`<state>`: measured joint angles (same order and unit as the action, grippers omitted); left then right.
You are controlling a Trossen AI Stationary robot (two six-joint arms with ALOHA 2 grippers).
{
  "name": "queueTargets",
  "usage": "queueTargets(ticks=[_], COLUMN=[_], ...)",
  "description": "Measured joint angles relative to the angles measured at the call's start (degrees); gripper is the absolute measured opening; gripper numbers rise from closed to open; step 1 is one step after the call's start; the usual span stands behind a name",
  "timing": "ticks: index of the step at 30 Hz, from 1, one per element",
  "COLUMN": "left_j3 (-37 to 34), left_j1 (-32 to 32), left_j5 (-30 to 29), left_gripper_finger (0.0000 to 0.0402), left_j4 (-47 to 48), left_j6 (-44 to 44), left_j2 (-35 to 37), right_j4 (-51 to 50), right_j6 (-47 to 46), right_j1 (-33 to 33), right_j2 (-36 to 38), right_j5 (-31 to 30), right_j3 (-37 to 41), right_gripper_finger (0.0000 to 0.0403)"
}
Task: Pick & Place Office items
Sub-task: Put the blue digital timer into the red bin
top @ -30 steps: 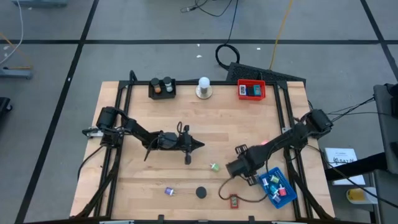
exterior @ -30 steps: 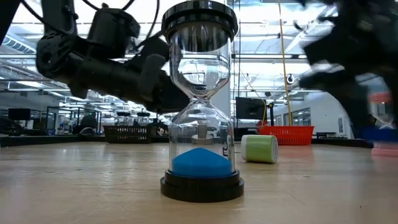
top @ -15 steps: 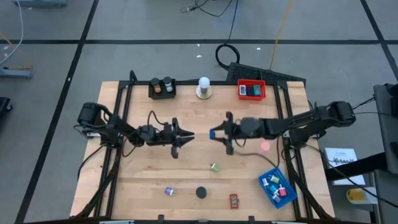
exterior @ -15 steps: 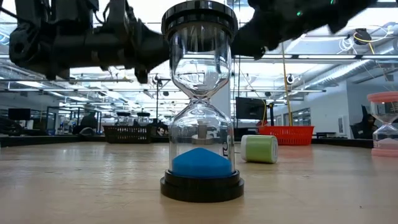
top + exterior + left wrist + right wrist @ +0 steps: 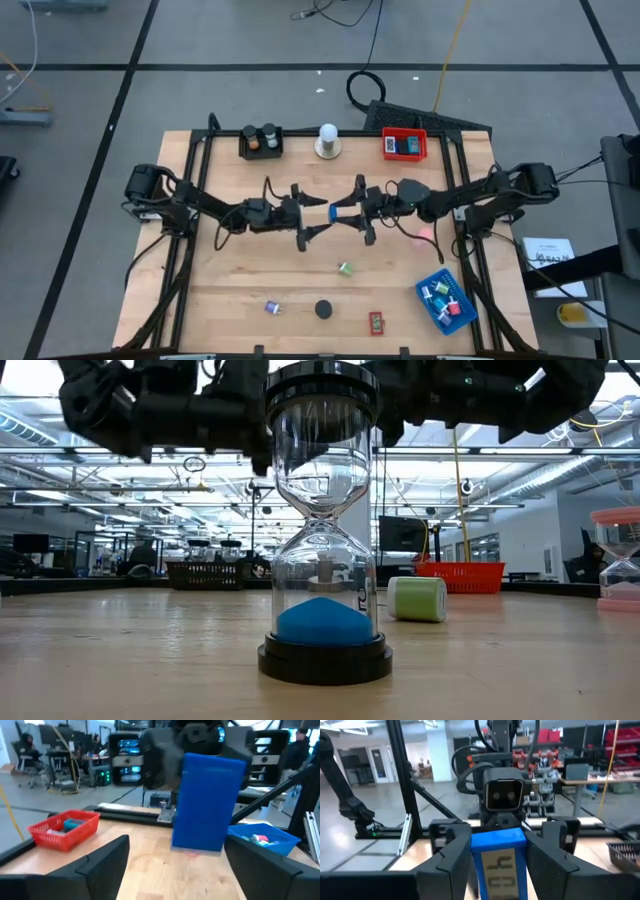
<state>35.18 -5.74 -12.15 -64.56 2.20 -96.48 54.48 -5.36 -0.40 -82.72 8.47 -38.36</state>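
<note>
Over the middle of the table my two grippers face each other, both raised. My right gripper (image 5: 352, 212) is shut on a flat blue rectangle (image 5: 343, 212), one of the office items, which also shows in the left wrist view (image 5: 207, 802). My left gripper (image 5: 318, 216) stands wide open just left of it. Its fingers (image 5: 102, 865) flank the space in front of the rectangle and touch nothing. A green roll (image 5: 344, 268), a purple clip (image 5: 272, 307) and a small red piece (image 5: 376, 322) lie on the near half of the table. My right gripper pinches the blue rectangle by two opposite sides (image 5: 476, 862) between its two fingers (image 5: 451, 862). The fingers lie level and come from the table's right. The rectangle is lifted clear of the table, and one broad face (image 5: 207, 802) is turned toward my left gripper.
A blue-sand hourglass (image 5: 323, 540) stands near the front edge, and a pink one (image 5: 427, 235) right of centre. A black tray (image 5: 262, 142), a white knob (image 5: 327, 142) and a red tray (image 5: 404, 146) line the far edge. A blue tray (image 5: 446, 300) sits at the near right.
My right gripper has swung from beside the blue tray up to the table's middle and holds the blue rectangle there. My left gripper has risen, gone a little toward the table's far edge and opened wide.
</note>
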Motion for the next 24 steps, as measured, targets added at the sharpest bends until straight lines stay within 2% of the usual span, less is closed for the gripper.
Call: queueTargets(ticks=[4,7,10,17,24], left_j3=[2.59,2.66,2.75,3.04,5.96], left_j1=[-0.42,-1.05,-1.56,-1.34,-1.37], left_j5=[0.65,2.72,1.75,-0.31,0.01], left_gripper_finger=[0.0345,0.0339,0.0325,0.0277,0.0206], left_j4=[3.16,4.32,4.00,3.23,6.08], left_j6=[-2.61,-3.38,-3.18,-2.28,-3.45], left_j2=[0.13,0.00,0.06,0.06,0.06], right_j4=[2.76,2.83,3.16,3.98,4.44], right_j6=[0.01,0.28,0.43,0.10,0.06], right_j1=[0.00,0.00,0.00,0.11,0.11], right_j2=[-1.02,-0.93,-1.00,-0.98,-0.95], right_j5=[0.76,0.80,1.12,2.25,2.13], right_j3=[-0.01,-0.01,-0.01,-0.01,-0.01], right_gripper_finger=[0.0160,0.0161,0.0160,0.0161,0.0160])
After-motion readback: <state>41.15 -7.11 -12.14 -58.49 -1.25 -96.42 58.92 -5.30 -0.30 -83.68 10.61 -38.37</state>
